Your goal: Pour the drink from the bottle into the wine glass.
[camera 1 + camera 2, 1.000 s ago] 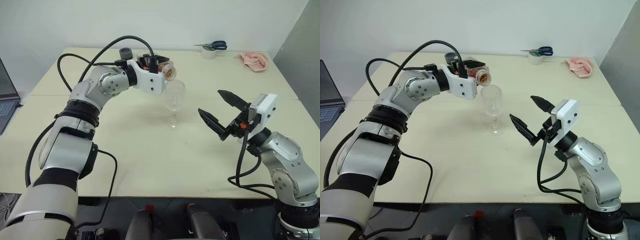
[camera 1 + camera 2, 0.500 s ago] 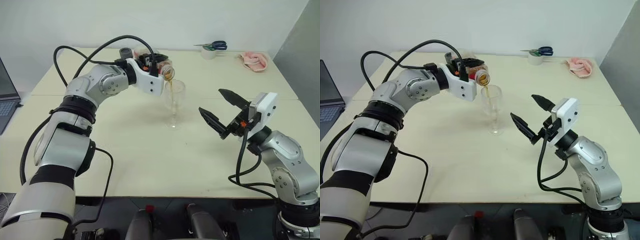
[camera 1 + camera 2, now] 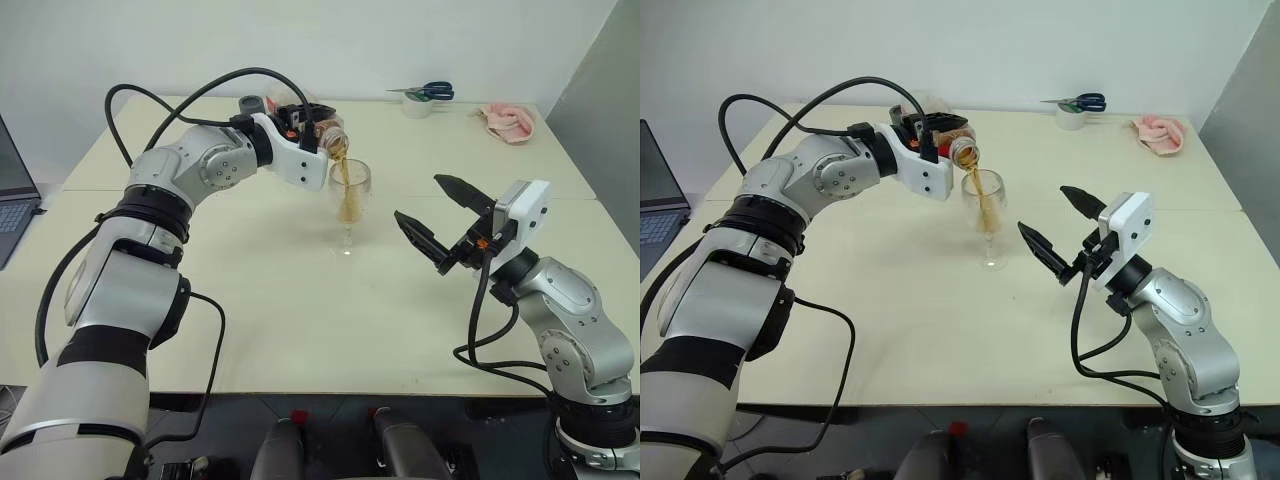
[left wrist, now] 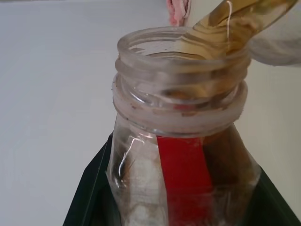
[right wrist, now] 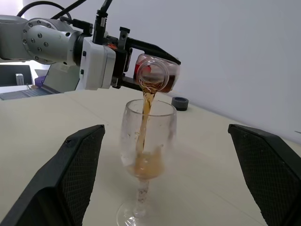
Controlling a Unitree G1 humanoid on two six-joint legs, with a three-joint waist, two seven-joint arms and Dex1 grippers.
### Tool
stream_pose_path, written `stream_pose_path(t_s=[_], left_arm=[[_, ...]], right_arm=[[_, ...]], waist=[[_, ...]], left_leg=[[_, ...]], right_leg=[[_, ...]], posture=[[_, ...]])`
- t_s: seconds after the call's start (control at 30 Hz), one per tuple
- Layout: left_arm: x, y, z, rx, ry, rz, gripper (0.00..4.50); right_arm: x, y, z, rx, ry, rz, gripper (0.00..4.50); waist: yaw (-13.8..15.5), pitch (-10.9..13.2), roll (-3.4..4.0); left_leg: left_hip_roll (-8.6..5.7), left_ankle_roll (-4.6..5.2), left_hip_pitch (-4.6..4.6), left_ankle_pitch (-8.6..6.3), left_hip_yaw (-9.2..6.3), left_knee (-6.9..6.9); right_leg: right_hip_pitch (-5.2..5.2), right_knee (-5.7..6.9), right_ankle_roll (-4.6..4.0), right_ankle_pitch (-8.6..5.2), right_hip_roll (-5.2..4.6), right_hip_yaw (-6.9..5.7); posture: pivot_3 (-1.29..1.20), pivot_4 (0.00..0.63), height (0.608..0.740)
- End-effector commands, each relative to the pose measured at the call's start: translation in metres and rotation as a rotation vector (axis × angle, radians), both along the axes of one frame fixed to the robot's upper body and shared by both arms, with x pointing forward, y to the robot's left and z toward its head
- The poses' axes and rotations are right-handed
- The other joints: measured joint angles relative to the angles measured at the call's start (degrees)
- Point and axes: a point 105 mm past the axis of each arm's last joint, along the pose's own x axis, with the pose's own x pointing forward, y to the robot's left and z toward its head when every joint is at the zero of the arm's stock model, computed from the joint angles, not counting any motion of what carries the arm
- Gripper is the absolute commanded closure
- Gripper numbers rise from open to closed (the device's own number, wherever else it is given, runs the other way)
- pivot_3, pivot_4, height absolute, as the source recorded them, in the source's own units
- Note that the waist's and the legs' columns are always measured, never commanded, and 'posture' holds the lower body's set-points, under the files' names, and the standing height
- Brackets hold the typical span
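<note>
From the head we look forward and down with two side-by-side eyes, both taking in the whole table [image 3: 250, 300] and both arms from a middle distance. Our left wrist camera sits very close behind the bottle [image 4: 181, 141], looking along it past its open mouth. Our right wrist camera looks level across the tabletop at the wine glass [image 5: 146, 141], sharing glass and bottle with the head views.
</note>
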Motion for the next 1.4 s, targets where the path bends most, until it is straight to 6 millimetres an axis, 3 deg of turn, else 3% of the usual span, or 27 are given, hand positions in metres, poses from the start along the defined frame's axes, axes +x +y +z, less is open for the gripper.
stream_pose_path(t_s=[0.03, 1.03, 1.4], left_arm=[[-0.0035, 0.0002, 0.0267, -0.011, -0.085, -0.009, 2.7], [-0.0026, -0.0005, 0.0284, 0.0, -0.109, -0.009, 2.7], [-0.0039, -0.0021, 0.0295, -0.262, 0.074, -0.053, 2.7]], right_arm=[[-0.003, 0.0031, 0.009, -0.002, -0.046, 0.008, 0.0], [-0.0027, 0.0069, 0.01, -0.003, -0.046, 0.023, 0.0], [-0.0004, 0.0072, 0.0125, -0.004, -0.053, 0.025, 0.0]], waist=[[0.0, 0.0, 0.0], [0.0, 0.0, 0.0], [0.0, 0.0, 0.0]], left_leg=[[0.0, 0.0, 0.0, 0.0, 0.0, 0.0], [0.0, 0.0, 0.01, 0.0, 0.0, 0.03], [-0.01, 0.0, 0.04, 0.01, 0.0, 0.06]], right_leg=[[0.0, 0.0, 0.0, 0.0, 0.0, 0.0], [0.0, 0.06, -0.02, 0.01, 0.0, 0.0], [0.0, 0.16, -0.02, 0.02, 0.0, 0.0]], posture=[[0.0, 0.15, 0.74], [0.0, 0.15, 0.74], [0.0, 0.15, 0.74]])
